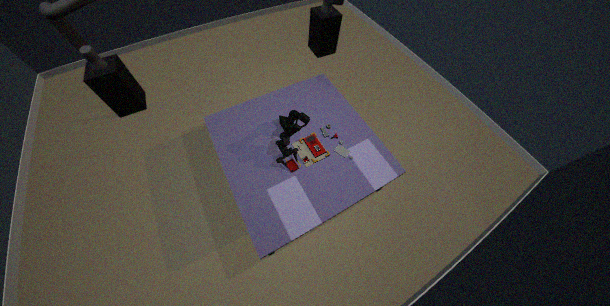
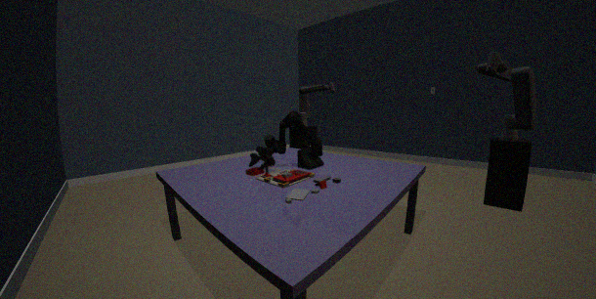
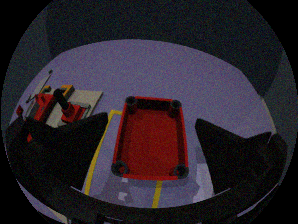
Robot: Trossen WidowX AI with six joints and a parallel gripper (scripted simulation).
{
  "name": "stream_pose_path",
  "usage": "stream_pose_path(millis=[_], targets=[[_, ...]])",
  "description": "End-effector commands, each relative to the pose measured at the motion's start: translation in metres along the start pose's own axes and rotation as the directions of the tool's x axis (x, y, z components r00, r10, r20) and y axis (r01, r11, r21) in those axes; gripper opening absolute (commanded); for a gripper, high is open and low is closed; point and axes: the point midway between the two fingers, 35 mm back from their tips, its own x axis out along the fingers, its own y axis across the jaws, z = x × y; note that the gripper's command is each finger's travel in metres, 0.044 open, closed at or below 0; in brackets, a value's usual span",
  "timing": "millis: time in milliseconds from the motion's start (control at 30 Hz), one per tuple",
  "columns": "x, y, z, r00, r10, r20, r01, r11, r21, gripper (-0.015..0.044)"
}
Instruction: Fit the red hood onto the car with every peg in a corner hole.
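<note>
holds nothing, with gripper (image 1: 287, 159) (image 2: 259, 167) (image 3: 152, 120) fingers spread wide above and around the red hood (image 1: 292, 165) (image 2: 254, 171) (image 3: 151, 137); shows it on the table (image 1: 330, 197) (image 2: 244, 207) (image 3: 150, 60), beside the jigged chassis (image 1: 313, 149) (image 2: 293, 176), probably hollow side up, though dim.

Purple table (image 1: 345, 192) (image 2: 293, 236) (image 3: 215, 75), red hood (image 1: 292, 165) (image 2: 254, 171) (image 3: 151, 140), chassis jig (image 1: 311, 161) (image 2: 283, 185), pale plate (image 1: 342, 150) (image 2: 299, 193)

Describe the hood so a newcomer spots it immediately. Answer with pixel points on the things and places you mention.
On the purple table (image 1: 240, 127) (image 2: 293, 236) (image 3: 150, 60), find the black gripper (image 1: 287, 161) (image 2: 259, 164) (image 3: 152, 120). The hood (image 1: 292, 165) (image 2: 254, 171) (image 3: 151, 142) is the red open tray shape between its spread fingers in the wrist view. Unlike the red car in the jig, it lies apart, with a dark ringed boss at each corner.
</note>
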Motion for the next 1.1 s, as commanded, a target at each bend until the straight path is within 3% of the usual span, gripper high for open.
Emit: stream_pose_path(millis=[0,1067], targets=[[0.001,-0.001,-0.003,1.0,-0.005,-0.002,0.005,1.0,0.01,0.044],[0.008,-0.001,-0.016,1.0,-0.004,-0.002,0.005,1.0,0.01,0.044]])
